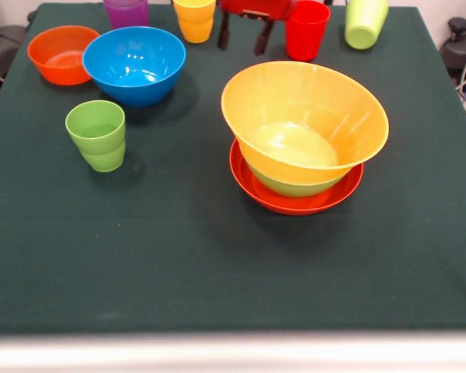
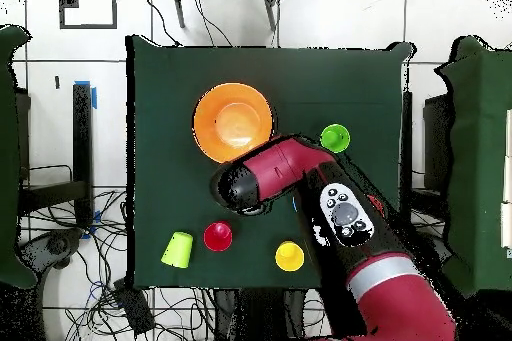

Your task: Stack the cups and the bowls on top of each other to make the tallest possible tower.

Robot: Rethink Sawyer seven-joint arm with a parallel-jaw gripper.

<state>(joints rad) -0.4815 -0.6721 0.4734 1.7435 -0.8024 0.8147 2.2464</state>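
Observation:
The tower stands right of centre: the large orange-yellow bowl (image 1: 304,116) sits in the green bowl (image 1: 295,186), which sits in the wide red-orange bowl (image 1: 295,200). From above only its orange top (image 2: 233,122) shows. The blue bowl (image 1: 133,64) and small orange bowl (image 1: 62,54) stand apart at the far left. A light green cup (image 1: 98,134) (image 2: 335,138) stands upright near them. The purple cup (image 1: 126,12), yellow cup (image 1: 195,19) (image 2: 289,255) and red cup (image 1: 306,29) (image 2: 217,236) line the far edge. The second light green cup (image 1: 365,22) (image 2: 177,249) lies tipped. My gripper (image 1: 243,35) hangs open and empty between the yellow and red cups.
The dark green cloth (image 1: 179,256) covers the table. In the overhead view the red arm (image 2: 330,207) hides the blue, small orange and purple pieces. Cables and chair parts lie beyond the table's sides.

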